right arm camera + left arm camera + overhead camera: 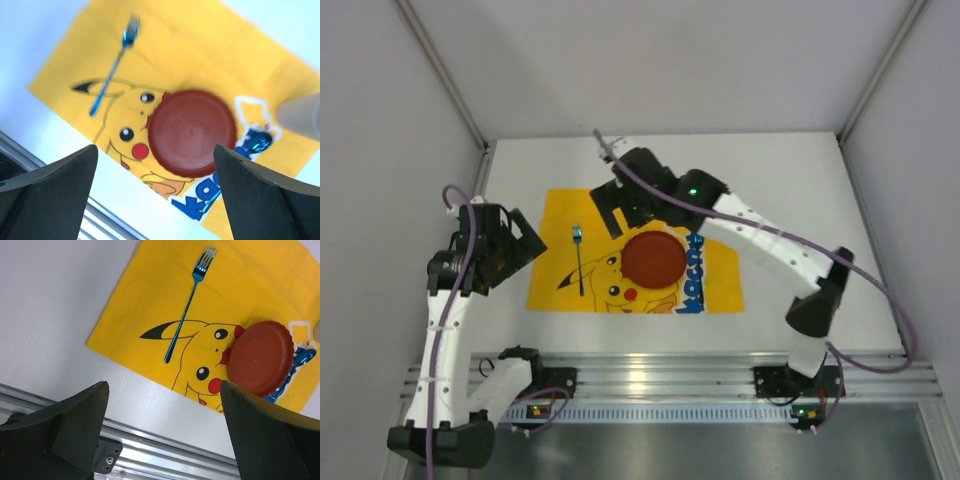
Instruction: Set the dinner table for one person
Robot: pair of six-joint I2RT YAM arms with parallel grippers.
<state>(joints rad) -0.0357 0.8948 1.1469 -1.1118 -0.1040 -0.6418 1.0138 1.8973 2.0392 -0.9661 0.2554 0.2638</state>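
Note:
The white dinner table (800, 190) bears a yellow Pikachu-print cloth (560, 210). A round red plate (654, 258) lies on the cloth's middle, with a blue fork (580, 258) to its left, tines pointing away. A blue spoon (257, 142) lies by the plate's right side, partly hidden. My left gripper (528, 243) is open and empty, raised over the cloth's left edge. My right gripper (608, 212) is open and empty, raised above the cloth behind the plate. The left wrist view shows the fork (190, 305) and plate (261, 357).
A beige cup (300, 116) stands on the cloth to the right of the plate, hidden under my right arm in the top view. An aluminium rail (660, 375) runs along the table's near edge. Grey walls enclose the table on three sides.

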